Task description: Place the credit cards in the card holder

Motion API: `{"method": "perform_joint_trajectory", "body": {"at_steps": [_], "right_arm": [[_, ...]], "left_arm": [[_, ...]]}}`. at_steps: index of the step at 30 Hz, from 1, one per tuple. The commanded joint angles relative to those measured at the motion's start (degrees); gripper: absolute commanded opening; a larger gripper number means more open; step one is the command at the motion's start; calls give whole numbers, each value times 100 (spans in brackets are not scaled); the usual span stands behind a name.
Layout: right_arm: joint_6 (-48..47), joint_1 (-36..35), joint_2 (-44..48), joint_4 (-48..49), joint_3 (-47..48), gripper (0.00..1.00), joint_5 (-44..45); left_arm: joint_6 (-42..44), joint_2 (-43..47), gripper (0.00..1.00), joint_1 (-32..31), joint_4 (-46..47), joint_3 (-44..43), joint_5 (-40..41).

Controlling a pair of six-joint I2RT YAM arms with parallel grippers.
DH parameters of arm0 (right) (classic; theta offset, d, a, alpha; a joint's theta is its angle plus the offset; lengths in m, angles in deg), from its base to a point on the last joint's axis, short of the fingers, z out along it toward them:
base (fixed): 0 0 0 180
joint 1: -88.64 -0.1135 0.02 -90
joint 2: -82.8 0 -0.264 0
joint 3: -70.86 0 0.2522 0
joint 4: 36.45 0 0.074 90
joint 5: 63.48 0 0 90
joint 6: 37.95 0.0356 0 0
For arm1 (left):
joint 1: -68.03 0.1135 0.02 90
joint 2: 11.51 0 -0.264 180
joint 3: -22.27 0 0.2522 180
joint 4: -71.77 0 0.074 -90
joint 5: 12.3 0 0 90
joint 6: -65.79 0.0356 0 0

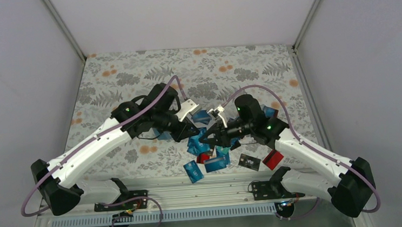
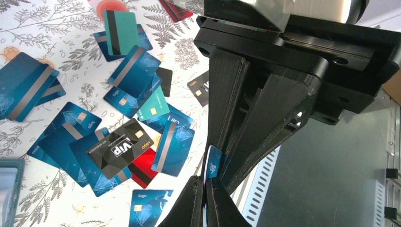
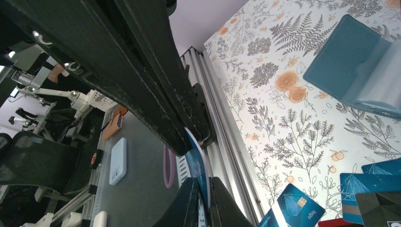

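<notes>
**A:** How do the jaws stand?

**B:** The left gripper (image 2: 205,183) is pinched tight on one end of a blue card (image 2: 213,163); the right gripper (image 3: 204,183) is closed just as tight on the same card from the opposite side; the card hangs between the two, lifted off the table (image 3: 293,132).

**A:** And the card holder?

**B:** The card holder (image 3: 338,61) lies open on the flowered table, apart from both grippers; its paler inner pockets face up; whether any card sits in them cannot be told.

**A:** The rest?

**B:** The other cards (image 2: 127,80) lie loose on the table in an overlapping heap, mostly blue and teal; a black card (image 2: 120,146) rests partly over a red card (image 2: 142,171).
</notes>
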Motion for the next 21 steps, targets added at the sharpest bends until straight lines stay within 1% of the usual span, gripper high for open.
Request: {"method": "perform_joint_trajectory", "body": {"at_steps": [1, 2, 3, 4, 6, 7, 8, 10, 11, 15, 21], "right_arm": [[216, -25, 139, 85, -38, 4, 68], [267, -27, 112, 77, -4, 4, 236], [336, -26, 71, 76, 22, 4, 408], [390, -25, -8, 72, 64, 4, 570], [517, -24, -228, 70, 178, 4, 878], [590, -25, -370, 79, 244, 4, 1011], [645, -25, -570, 89, 347, 4, 1211], [722, -25, -944, 138, 544, 4, 1456], [751, -25, -1151, 158, 674, 4, 1552], [789, -25, -2109, 164, 1305, 4, 1848], [812, -8, -3416, 96, 2297, 4, 2039]], "left_arm": [[-89, 82, 3, 70, 431, -75, 534], [-142, 69, 5, 90, 458, -42, 685], [-198, 66, 10, 118, 479, 11, 785], [-284, 53, 21, 169, 502, 63, 945], [-450, 38, 37, 303, 514, 174, 1219], [-540, 40, 48, 383, 526, 229, 1390], [-642, 42, 55, 494, 528, 291, 1593], [-853, 49, 64, 729, 551, 448, 1954], [-981, 47, 65, 859, 580, 558, 2129], [-1314, -81, 66, 1306, 731, 994, 2726], [-1523, -348, 62, 1814, 1261, 1604, 2829]]}}
